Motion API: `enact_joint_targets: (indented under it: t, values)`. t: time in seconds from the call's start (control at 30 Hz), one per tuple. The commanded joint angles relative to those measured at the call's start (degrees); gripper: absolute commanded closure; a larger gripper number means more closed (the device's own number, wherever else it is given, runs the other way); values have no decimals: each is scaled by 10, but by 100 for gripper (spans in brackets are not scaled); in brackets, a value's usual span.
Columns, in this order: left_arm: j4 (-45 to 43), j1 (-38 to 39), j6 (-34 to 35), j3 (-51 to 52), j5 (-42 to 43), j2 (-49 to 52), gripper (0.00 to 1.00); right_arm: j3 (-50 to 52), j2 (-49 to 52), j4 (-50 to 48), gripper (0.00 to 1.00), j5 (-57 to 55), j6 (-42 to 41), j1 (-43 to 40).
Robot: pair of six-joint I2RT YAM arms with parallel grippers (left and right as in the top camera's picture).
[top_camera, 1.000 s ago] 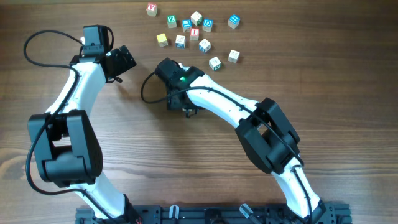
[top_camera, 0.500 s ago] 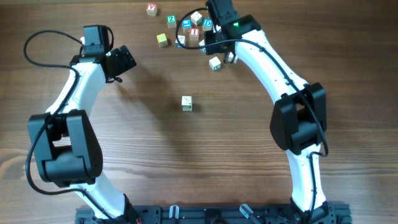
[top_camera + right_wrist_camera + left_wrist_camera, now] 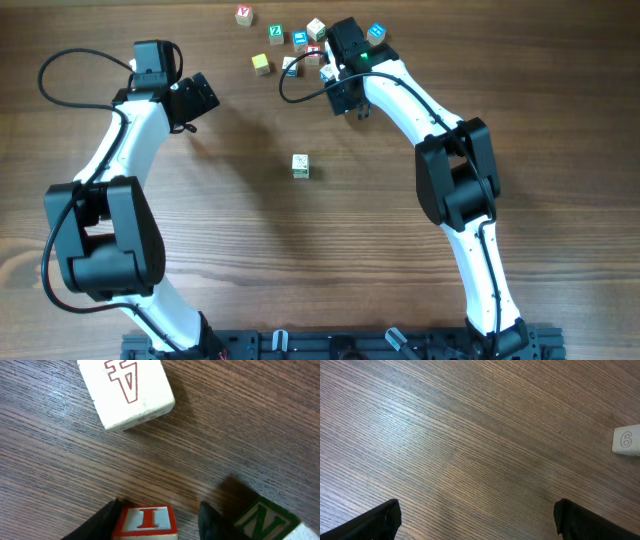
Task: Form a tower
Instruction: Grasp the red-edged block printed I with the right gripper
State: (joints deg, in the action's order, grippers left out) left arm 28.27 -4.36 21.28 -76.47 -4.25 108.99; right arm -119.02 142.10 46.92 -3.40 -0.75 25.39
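Tower (image 3: pixel 300 166): narrow stack of pale wooden letter cubes with green print. It stood upright mid-table, long axis vertical. Overhead showed its top face and near side, but height was unreadable.

Brown wood-grain table (image 3: pixel 300 270) carried everything. White-and-black left arm (image 3: pixel 130 130) sat far left. White-and-black right arm (image 3: pixel 420 105) reached to the far side, into the scatter of small loose letter cubes (image 3: pixel 274 32).

Key relation: tower lay near and left of the right gripper (image 3: pixel 160 514), with bare wood between them and nothing on that line. Right gripper was the nearer of the two. Left gripper (image 3: pixel 477 520) sat well apart, far and left of the tower.

Left gripper: fingers spread wide, nothing between them. Only wood below, plus a small white cube marked 6 (image 3: pixel 626 440) at the right edge of its view.

Right gripper: fingers straddled a small wooden red-I cube (image 3: pixel 145 521), red-framed face with a red "I". One finger looked to touch it and a gap showed at the other, so I couldn't tell if it was pinched.

Obstacles: wooden green-N cube (image 3: pixel 265 522) sat just beside the other finger and was likely to get nudged on lift. Cream red-4 cube (image 3: pixel 125 390) lay apart from the fingers.

Next, probably: lift straight up, carry near-left, centre over the tower top.
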Motion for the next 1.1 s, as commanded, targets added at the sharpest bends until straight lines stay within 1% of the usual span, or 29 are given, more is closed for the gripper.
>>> enact_joint_targets:
  t: [0.0,0.03,0.1,0.17,0.3,0.37,0.43,0.57,0.63,0.73,0.77,0.8,0.83,0.87,1.03,1.07]
  values:
    - [0,-1,-3,-6,-3,5,0,-5,5,6,48,9,-11,3]
    - [0,-1,-3,-6,-3,5,0,-5,5,2,46,9,-9,3]
    - [0,-1,-3,-6,-3,5,0,-6,4,2,46,9,-9,3]
    - [0,-1,-3,-6,-3,5,0,-7,-5,0,43,8,-7,3]
    - [0,-1,-3,-6,-3,5,0,-7,-32,0,43,8,-7,3]
    - [0,-1,-3,-6,-3,5,0,-7,-36,3,46,9,-7,3]
    - [0,-1,-3,-6,-3,5,0,-6,-36,11,51,9,-8,3]
    - [0,-1,-3,-6,-3,5,0,-6,-36,17,53,9,-8,3]
    - [0,-1,-3,-6,-3,5,0,-6,-36,36,60,9,-8,3]
    - [0,-1,-3,-6,-3,5,0,-6,-36,41,66,9,-8,3]
    - [0,-1,-3,-6,-3,5,0,-7,-36,41,66,9,-8,3]
    - [0,-1,-3,-6,-3,5,0,-7,-36,43,63,9,-8,3]
    - [0,-1,-3,-6,-3,5,0,-7,-36,44,57,9,-8,3]
    - [0,-1,-3,-6,-3,5,0,-7,-36,43,55,9,-8,3]
    - [0,-1,-3,-6,-3,5,0,-7,-42,37,55,5,-8,3]
    - [0,-1,-3,-6,-3,5,0,-7,-45,35,57,-1,-7,3]
